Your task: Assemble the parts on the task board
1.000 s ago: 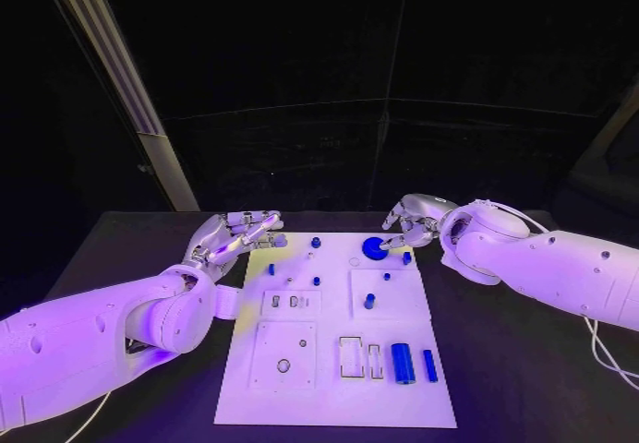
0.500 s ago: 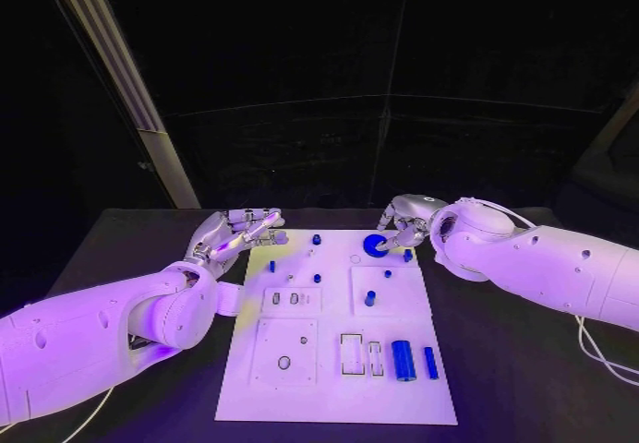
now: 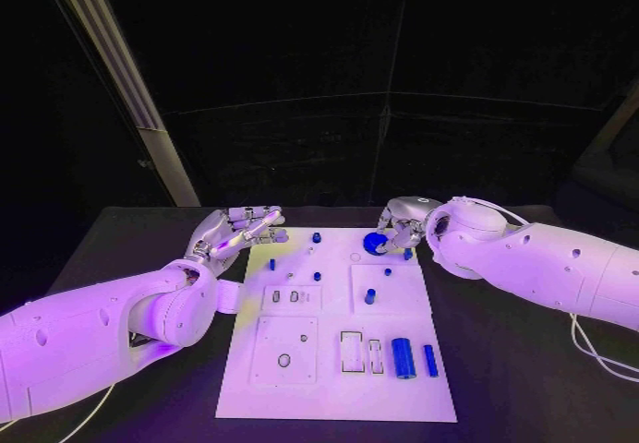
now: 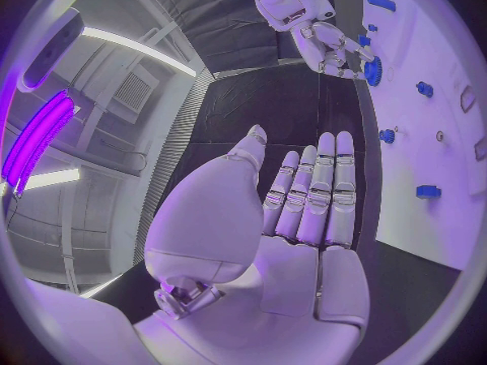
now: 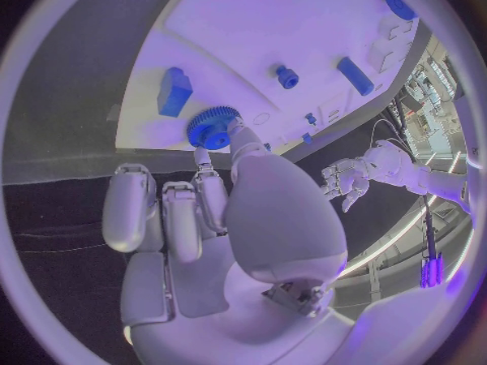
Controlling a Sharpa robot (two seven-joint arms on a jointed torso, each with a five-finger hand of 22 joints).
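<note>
Pinching blue gear (image 3: 374, 243) with right hand (image 3: 403, 221) above task board (image 3: 333, 388) far edge for seating; keeping left hand (image 3: 237, 231) beside board, fingers apart, holding nothing.

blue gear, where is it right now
In the head view the blue gear sits at the task board's far right corner, pinched by the right hand, just beyond a small blue peg.
</note>
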